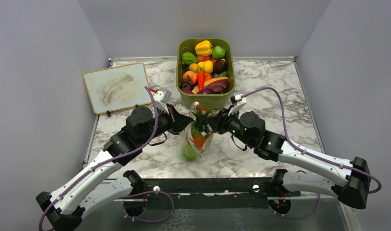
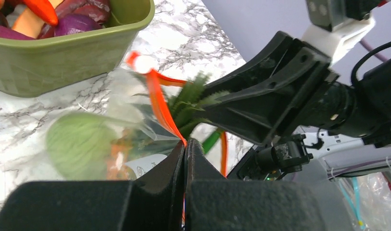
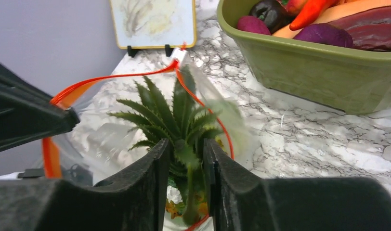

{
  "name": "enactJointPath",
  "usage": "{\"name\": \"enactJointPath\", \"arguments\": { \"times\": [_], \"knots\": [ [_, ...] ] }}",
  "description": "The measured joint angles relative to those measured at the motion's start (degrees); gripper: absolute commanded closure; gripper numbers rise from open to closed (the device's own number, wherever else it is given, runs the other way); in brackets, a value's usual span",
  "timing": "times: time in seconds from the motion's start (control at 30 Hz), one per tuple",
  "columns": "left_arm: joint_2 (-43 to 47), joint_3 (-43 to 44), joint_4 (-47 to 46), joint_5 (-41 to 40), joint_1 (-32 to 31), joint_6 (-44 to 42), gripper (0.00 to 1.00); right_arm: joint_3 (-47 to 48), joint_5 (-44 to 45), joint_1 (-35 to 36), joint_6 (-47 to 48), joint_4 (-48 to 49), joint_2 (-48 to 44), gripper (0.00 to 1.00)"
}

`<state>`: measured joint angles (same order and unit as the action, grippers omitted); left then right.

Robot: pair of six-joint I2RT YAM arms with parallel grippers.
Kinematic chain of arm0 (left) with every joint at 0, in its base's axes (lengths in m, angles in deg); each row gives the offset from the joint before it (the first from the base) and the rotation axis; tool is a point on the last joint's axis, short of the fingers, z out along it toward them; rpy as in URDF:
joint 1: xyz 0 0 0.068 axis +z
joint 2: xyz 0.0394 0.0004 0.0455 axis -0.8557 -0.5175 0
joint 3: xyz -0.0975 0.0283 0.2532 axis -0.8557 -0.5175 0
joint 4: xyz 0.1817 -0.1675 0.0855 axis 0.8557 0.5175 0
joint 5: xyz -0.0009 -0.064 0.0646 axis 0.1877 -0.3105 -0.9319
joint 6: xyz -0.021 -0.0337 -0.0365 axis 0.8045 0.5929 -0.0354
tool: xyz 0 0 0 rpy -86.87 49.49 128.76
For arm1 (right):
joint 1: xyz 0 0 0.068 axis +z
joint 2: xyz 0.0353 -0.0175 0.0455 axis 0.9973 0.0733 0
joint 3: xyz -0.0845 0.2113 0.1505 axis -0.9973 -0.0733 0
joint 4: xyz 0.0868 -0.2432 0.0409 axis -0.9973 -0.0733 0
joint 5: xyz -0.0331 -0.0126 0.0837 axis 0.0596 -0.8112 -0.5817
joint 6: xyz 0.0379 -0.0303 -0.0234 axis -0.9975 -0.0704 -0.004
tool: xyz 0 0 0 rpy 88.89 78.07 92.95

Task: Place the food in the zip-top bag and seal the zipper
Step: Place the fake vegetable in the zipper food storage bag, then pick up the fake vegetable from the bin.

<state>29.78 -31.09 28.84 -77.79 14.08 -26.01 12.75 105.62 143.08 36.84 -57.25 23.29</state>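
Observation:
The clear zip-top bag (image 1: 197,144) hangs upright between both grippers in the middle of the table. My left gripper (image 2: 185,143) is shut on its orange-red zipper (image 2: 157,103) at the mouth. In the bag sit a light-green ball (image 1: 188,152) and the orange bumpy fruit (image 1: 201,137), whose green leafy top (image 3: 176,115) sticks out of the mouth. My right gripper (image 3: 186,143) stands over the mouth, its fingers a narrow gap apart with one leaf between them. The other food is in the olive-green bin.
The olive-green bin (image 1: 205,100), full of toy produce, stands just behind the bag. A small whiteboard (image 1: 117,86) leans at the back left. Grey walls close in the marble table on three sides.

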Motion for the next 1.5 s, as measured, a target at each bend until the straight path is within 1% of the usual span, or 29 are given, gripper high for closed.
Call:
{"name": "enactJointPath", "arguments": {
  "times": [0.17, 0.37, 0.57, 0.67, 0.73, 0.83, 0.97, 1.13, 1.2, 1.33, 1.5],
  "knots": [
    [0.92, 0.0, -0.15, -0.33, 0.0, -2.43, 1.0, 1.88, -1.42, 0.0, 0.15, -5.29, -6.08, 0.56],
    [1.05, 0.0, -0.24, -0.63, 0.0, -4.76, 1.0, 5.55, -1.75, 0.0, 1.88, -10.14, -11.5, 0.55],
    [0.74, 0.0, -1.25, -0.55, 0.0, -6.08, 1.0, 5.9, -2.45, 0.0, 2.82, -12.31, -11.17, 0.55],
    [0.44, 0.0, -1.62, -0.48, 0.0, -6.51, 1.0, 5.62, -3.15, 0.0, 2.93, -13.2, -9.64, 0.52],
    [0.15, 0.02, -1.51, -0.68, 0.0, -6.93, 1.0, 6.45, -2.03, 0.0, 3.06, -15.08, -8.48, 0.51],
    [-0.59, 0.52, -0.02, -2.78, 0.0, -7.37, 1.0, 9.46, 1.51, 0.0, 4.66, -16.61, -6.23, 0.49],
    [-0.68, 0.52, 1.22, -5.99, 0.0, -8.2, 1.0, 13.84, 7.04, 0.0, 8.94, -16.37, -3.34, 0.47],
    [0.13, 0.76, 2.71, -10.62, 0.0, -9.77, 1.0, 19.21, 13.27, -0.52, 14.27, -15.3, 3.54, 0.46],
    [0.2, 1.9, 4.61, -12.55, 0.0, -10.62, 1.0, 20.61, 13.4, -2.12, 16.17, -15.28, 6.36, 0.47],
    [0.2, 5.73, 8.33, -15.74, 0.0, -12.9, 1.0, 24.79, 11.56, -8.74, 19.58, -14.82, 12.55, 0.47],
    [0.35, 9.03, 9.2, -18.71, 0.0, -15.06, 1.0, 30.64, 7.67, -13.22, 21.2, -13.07, 20.39, 0.45]
  ]
}}
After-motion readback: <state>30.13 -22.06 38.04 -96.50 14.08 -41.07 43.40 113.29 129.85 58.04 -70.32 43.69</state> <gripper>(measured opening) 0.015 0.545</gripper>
